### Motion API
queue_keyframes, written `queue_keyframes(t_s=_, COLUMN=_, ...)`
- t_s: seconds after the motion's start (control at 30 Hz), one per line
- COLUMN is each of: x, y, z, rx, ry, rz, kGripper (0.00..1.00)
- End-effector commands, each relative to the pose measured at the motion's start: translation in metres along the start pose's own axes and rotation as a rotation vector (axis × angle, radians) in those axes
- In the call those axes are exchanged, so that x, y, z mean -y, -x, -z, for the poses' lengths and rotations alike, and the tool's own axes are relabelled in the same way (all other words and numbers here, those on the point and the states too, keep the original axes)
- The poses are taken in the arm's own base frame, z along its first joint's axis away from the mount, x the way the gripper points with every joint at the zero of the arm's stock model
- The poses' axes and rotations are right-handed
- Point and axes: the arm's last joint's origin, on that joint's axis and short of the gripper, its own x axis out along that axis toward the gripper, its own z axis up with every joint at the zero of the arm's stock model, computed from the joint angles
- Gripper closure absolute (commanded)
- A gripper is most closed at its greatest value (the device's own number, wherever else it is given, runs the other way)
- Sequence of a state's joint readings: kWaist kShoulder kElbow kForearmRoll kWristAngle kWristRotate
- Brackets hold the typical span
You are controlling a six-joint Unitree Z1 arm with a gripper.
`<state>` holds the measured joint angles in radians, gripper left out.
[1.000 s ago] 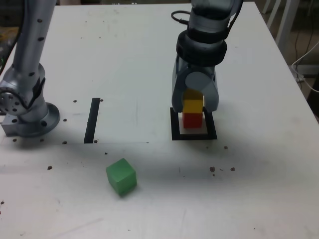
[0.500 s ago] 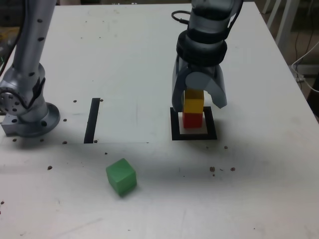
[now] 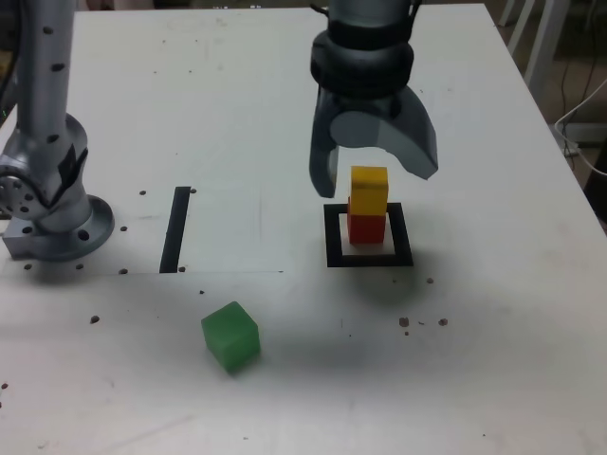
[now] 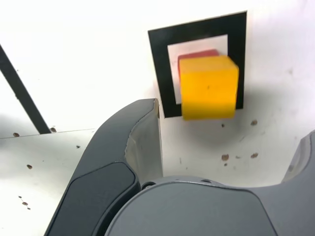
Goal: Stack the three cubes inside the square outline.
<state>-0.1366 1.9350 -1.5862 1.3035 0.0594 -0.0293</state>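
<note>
The yellow cube (image 3: 369, 188) sits on the red cube (image 3: 365, 227) inside the square outline (image 3: 370, 259), slightly off to one side of it. My gripper (image 3: 375, 178) hangs open just above the stack, touching neither cube. The green cube (image 3: 230, 336) lies alone on the table toward the front of the exterior view's left. From the wrist, the yellow cube (image 4: 209, 86) covers most of the red cube (image 4: 197, 54) within the square outline (image 4: 157, 69), beyond the spread gripper (image 4: 226, 142).
A thin black strip (image 3: 175, 227) lies flat to the exterior view's left of the outline, also in the wrist view as the strip (image 4: 19, 91). The arm's grey base (image 3: 52, 213) stands at the far left. Small dark specks dot the white table (image 3: 493, 360).
The jaws spread from shut around the yellow cube to wide open, letting it go on the red cube. The gripper has risen and shifted slightly to the exterior view's left.
</note>
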Motion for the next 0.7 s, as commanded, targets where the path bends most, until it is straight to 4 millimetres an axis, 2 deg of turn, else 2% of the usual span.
queue_keyframes(t_s=0.0, x=0.005, y=0.004, z=0.007, rx=0.004, ry=-0.011, rz=0.006, kGripper=0.01)
queue_keyframes(t_s=0.23, x=0.019, y=0.01, z=0.034, rx=0.008, ry=-0.065, rz=0.019, kGripper=0.01)
queue_keyframes(t_s=0.5, x=0.041, y=0.009, z=0.072, rx=-0.038, ry=-0.198, rz=0.03, kGripper=0.01)
queue_keyframes(t_s=0.67, x=0.059, y=0.005, z=0.087, rx=-0.059, ry=-0.163, rz=0.044, kGripper=0.01)
